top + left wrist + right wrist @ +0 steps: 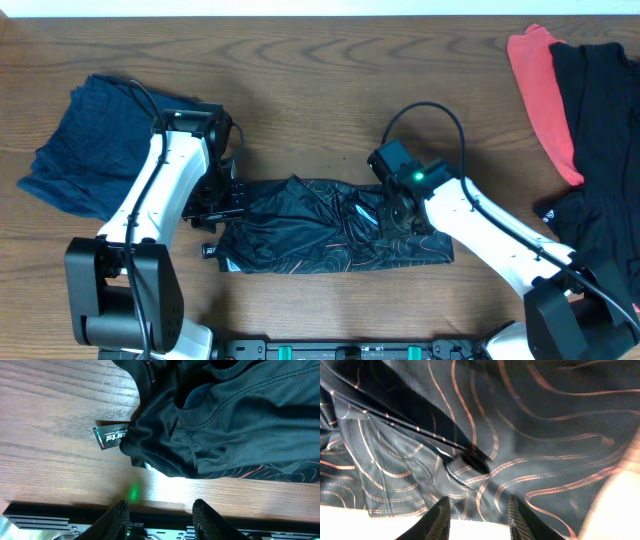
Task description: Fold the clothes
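The black jersey (pixel 330 232) with thin orange contour lines lies bunched in a rough strip at the table's middle front. My left gripper (pixel 222 200) is at its left end, open and empty; in the left wrist view (pixel 160 510) the jersey (pixel 235 420) and its black label (pixel 112 436) lie ahead of the fingers. My right gripper (pixel 400 210) is over the jersey's right part, open; in the right wrist view (pixel 477 510) the fingers hover close over folded cloth (pixel 485 430), holding nothing.
A navy garment (pixel 95 145) lies crumpled at the left. A red garment (pixel 540 85) and a black garment (pixel 600 130) lie at the right edge. Bare wooden table (pixel 320 80) stretches behind the jersey.
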`<state>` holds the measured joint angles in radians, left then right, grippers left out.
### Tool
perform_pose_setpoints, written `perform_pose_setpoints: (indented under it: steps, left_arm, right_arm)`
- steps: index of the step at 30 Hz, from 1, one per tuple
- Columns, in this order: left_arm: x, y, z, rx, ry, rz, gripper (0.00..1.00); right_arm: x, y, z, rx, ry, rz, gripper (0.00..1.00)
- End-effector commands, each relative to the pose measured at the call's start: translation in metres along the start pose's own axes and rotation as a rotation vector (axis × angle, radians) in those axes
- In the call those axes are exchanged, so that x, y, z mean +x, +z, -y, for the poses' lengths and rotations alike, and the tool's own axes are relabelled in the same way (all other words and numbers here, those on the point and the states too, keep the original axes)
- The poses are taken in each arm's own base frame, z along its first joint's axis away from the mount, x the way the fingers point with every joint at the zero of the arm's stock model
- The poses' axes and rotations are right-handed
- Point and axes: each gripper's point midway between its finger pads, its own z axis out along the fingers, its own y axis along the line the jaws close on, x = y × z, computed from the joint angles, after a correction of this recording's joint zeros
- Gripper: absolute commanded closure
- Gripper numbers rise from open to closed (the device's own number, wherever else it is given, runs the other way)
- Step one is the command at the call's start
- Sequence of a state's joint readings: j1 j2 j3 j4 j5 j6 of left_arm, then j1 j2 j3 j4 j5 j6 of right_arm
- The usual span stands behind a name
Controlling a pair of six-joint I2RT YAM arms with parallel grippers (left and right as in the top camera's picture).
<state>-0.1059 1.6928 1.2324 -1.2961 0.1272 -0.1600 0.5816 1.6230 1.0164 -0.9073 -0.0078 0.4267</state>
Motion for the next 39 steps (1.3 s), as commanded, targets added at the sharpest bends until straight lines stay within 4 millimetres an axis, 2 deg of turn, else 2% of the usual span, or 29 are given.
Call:
perform_pose_setpoints:
  steps: [1, 10, 12, 17, 19, 21, 24, 26, 27, 28, 29, 32, 35, 39]
  left_arm:
    - [0.000, 0.000, -0.002, -0.003, -0.010, 0.002, 0.56]
    - [0.000, 0.000, -0.002, -0.003, -0.014, 0.003, 0.57]
    - [0.000, 0.000, -0.002, -0.003, -0.014, 0.003, 0.57]
    - [0.000, 0.000, -0.002, -0.003, -0.014, 0.002, 0.56]
    - [0.000, 0.000, -0.002, -0.003, -0.014, 0.003, 0.56]
    - [0.000, 0.000, -0.002, -0.003, -0.014, 0.003, 0.56]
    - [0.000, 0.000, -0.002, -0.003, -0.014, 0.003, 0.57]
    - [0.000, 0.000, -0.002, -0.003, -0.014, 0.003, 0.57]
    - [0.000, 0.000, -0.002, -0.003, -0.014, 0.003, 0.57]
    - [0.000, 0.000, -0.002, -0.003, -0.014, 0.003, 0.56]
    - [0.000, 0.000, -0.002, -0.003, -0.014, 0.003, 0.56]
    - [0.000, 0.000, -0.002, -0.003, -0.014, 0.003, 0.55]
    - [0.000, 0.000, -0.002, -0.002, -0.021, 0.003, 0.45]
    - [-0.003, -0.001, 0.000, 0.008, -0.020, 0.016, 0.36]
  right_arm:
    - [0.009, 0.014, -0.006, -0.051, 0.030, -0.030, 0.64]
    - [0.011, 0.032, -0.005, -0.070, 0.030, -0.001, 0.65]
    - [0.007, 0.031, -0.007, -0.078, 0.032, 0.016, 0.72]
    - [0.004, 0.031, -0.015, -0.119, 0.027, 0.024, 0.99]
    - [0.005, 0.030, -0.022, -0.151, 0.002, 0.019, 0.99]
    - [0.007, 0.026, -0.045, -0.266, -0.099, 0.015, 0.99]
    - [0.020, 0.009, -0.094, -0.511, -0.335, 0.010, 0.94]
    - [0.032, -0.001, -0.114, -0.618, -0.446, 0.005, 0.88]
    - [0.035, -0.003, -0.119, -0.639, -0.472, 0.004, 0.77]
    - [0.036, -0.002, -0.121, -0.637, -0.483, 0.006, 0.68]
    - [0.037, -0.002, -0.122, -0.630, -0.488, 0.008, 0.66]
    - [0.032, 0.001, -0.118, -0.602, -0.470, 0.019, 0.65]
    - [0.022, -0.001, -0.110, -0.564, -0.439, 0.045, 0.63]
    - [-0.004, -0.020, -0.089, -0.468, -0.380, 0.126, 0.60]
